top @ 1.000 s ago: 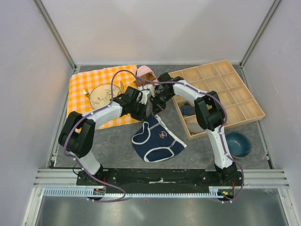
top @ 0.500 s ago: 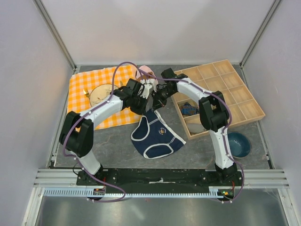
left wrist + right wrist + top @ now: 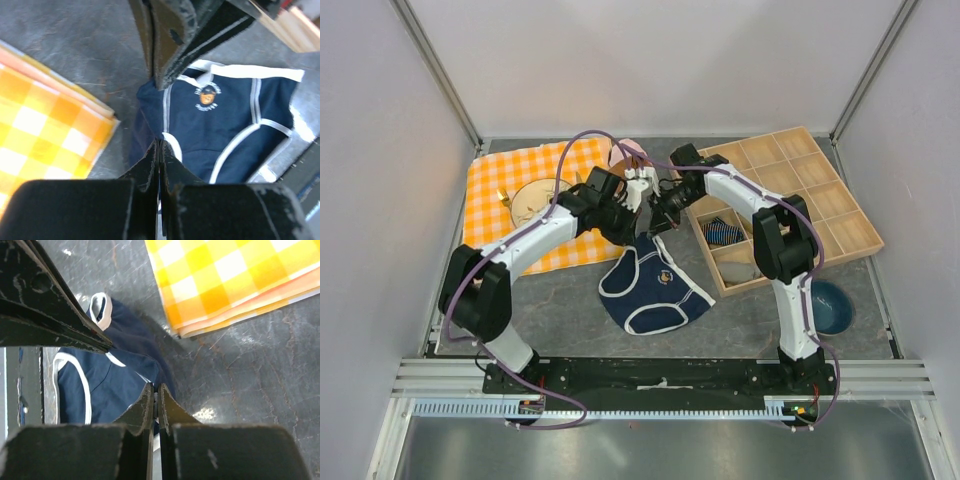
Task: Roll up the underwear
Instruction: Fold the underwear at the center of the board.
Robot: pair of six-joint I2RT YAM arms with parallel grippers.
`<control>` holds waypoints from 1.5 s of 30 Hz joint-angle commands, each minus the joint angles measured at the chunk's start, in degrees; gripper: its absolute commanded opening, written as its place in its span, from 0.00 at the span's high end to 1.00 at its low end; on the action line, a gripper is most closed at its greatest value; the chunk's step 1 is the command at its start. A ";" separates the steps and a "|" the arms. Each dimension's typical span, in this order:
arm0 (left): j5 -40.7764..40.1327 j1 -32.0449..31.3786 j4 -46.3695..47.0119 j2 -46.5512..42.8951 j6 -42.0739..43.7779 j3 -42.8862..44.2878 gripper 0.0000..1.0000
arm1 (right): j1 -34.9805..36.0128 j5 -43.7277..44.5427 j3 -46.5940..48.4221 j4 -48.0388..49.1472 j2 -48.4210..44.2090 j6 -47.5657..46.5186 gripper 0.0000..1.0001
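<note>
Left wrist: left pincer (image 3: 160, 144) on underwear (image 3: 225, 117)

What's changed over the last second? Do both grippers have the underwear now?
Both arms moved up, lifting the underwear's far edge. The left gripper finished closing on that edge; the right gripper stayed shut on it. The checkered cloth, wooden tray and blue bowl have not moved.

Navy white-trimmed underwear (image 3: 655, 285), orange-checked cloth (image 3: 500, 165), teal bowl (image 3: 835, 305)
</note>
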 commanded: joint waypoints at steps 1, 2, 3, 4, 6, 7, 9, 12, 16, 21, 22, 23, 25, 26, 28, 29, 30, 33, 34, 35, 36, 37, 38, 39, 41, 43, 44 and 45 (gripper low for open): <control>4.00 1.98 4.56 -4.21 -5.42 -1.87 0.98 | 0.92 -7.07 -0.07 -13.80 -5.82 -19.88 0.98; 5.75 1.90 4.65 -4.47 -5.86 -2.40 0.98 | 1.01 -6.89 -0.25 -16.52 -6.00 -23.12 0.98; 6.64 1.72 4.83 -4.74 -6.47 -3.71 0.98 | 1.01 -6.80 -0.51 -17.59 -6.18 -24.28 0.98; 7.35 1.72 5.44 -5.52 -6.82 -4.33 0.98 | 1.01 -6.54 -1.21 -18.73 -6.44 -26.03 0.98; 9.10 1.54 5.97 -6.49 -8.14 -6.43 0.98 | 1.10 -6.28 -1.92 -22.51 -6.88 -31.11 0.98; 10.24 1.46 6.41 -7.63 -8.58 -7.14 0.98 | 1.19 -5.93 -2.62 -23.31 -7.32 -32.02 0.98; 11.39 1.19 7.46 -8.86 -10.07 -8.81 0.98 | 1.19 -5.75 -3.06 -26.99 -7.67 -36.83 0.98; 14.20 0.41 8.78 -10.62 -12.27 -10.65 0.98 | 1.54 -4.96 -3.94 -31.31 -8.81 -41.94 0.97; 17.45 -1.35 10.98 -11.68 -15.35 -12.94 0.98 | 2.15 -2.06 -8.77 -31.93 -11.97 -45.20 0.97; 17.64 -4.60 14.58 -11.95 -18.86 -16.10 0.98 | 2.15 -0.12 -12.81 -31.75 -14.35 -47.06 0.97; 17.46 -4.96 15.11 -11.77 -19.22 -16.37 0.98 | 2.24 -0.21 -12.99 -31.75 -14.35 -47.14 0.97; 17.46 -5.13 15.55 -11.60 -20.09 -16.72 0.98 | 2.24 -0.38 -13.08 -31.75 -14.35 -47.14 0.97; 17.29 -5.66 16.78 -11.24 -20.80 -17.25 0.98 | 2.16 -0.39 -13.17 -31.66 -14.53 -47.14 0.98; 17.28 -5.75 17.22 -11.33 -21.50 -17.43 0.98 | 2.24 -0.30 -13.00 -31.66 -14.61 -47.14 0.99; 16.85 -6.01 18.36 -11.24 -22.12 -17.87 0.98 | 2.24 0.23 -12.38 -31.40 -14.79 -46.88 0.99; 16.67 -6.02 18.80 -11.33 -22.64 -17.96 0.98 | 2.16 0.58 -12.12 -30.71 -14.88 -46.53 0.99; 16.41 -6.10 19.15 -11.33 -22.82 -18.04 0.98 | 2.15 0.93 -11.59 -30.09 -15.05 -45.31 1.00; 15.44 -6.19 20.39 -11.24 -23.35 -18.05 0.98 | 2.15 2.60 -10.63 -27.45 -15.40 -42.94 1.00; 15.27 -6.19 20.56 -11.15 -23.52 -17.87 0.98 | 2.33 3.21 -10.54 -26.75 -15.67 -42.32 1.00; 15.26 -6.28 21.00 -11.24 -23.70 -17.78 0.98 | 2.24 4.09 -10.53 -25.44 -15.93 -42.05 1.00; 15.18 -6.37 21.09 -11.15 -23.88 -17.61 0.98 | 2.33 4.71 -10.80 -24.90 -16.54 -41.79 1.00; 15.18 -6.45 21.18 -11.07 -23.97 -17.61 0.98 | 2.50 5.15 -11.06 -24.46 -16.90 -41.70 1.00; 15.26 -6.72 21.27 -10.98 -24.05 -17.61 0.98 | 2.51 6.11 -11.41 -23.59 -17.25 -41.69 1.00; 15.35 -6.89 21.53 -10.89 -24.14 -17.69 0.98 | 2.51 6.55 -12.37 -23.23 -17.95 -41.69 1.00; 15.61 -7.33 22.05 -10.46 -24.75 -18.13 0.98 | 2.59 7.95 -13.43 -21.92 -18.48 -41.52 1.00; 16.05 -7.77 22.76 -10.01 -25.19 -18.48 0.98 | 2.59 8.84 -15.10 -20.95 -19.27 -41.61 1.00; 16.05 -8.29 23.11 -9.66 -25.72 -18.75 0.98 | 2.59 9.10 -15.63 -20.51 -19.53 -41.87 1.00; 16.23 -8.56 23.72 -9.49 -25.98 -19.01 0.98 | 2.59 9.63 -16.59 -20.50 -19.97 -42.22 1.00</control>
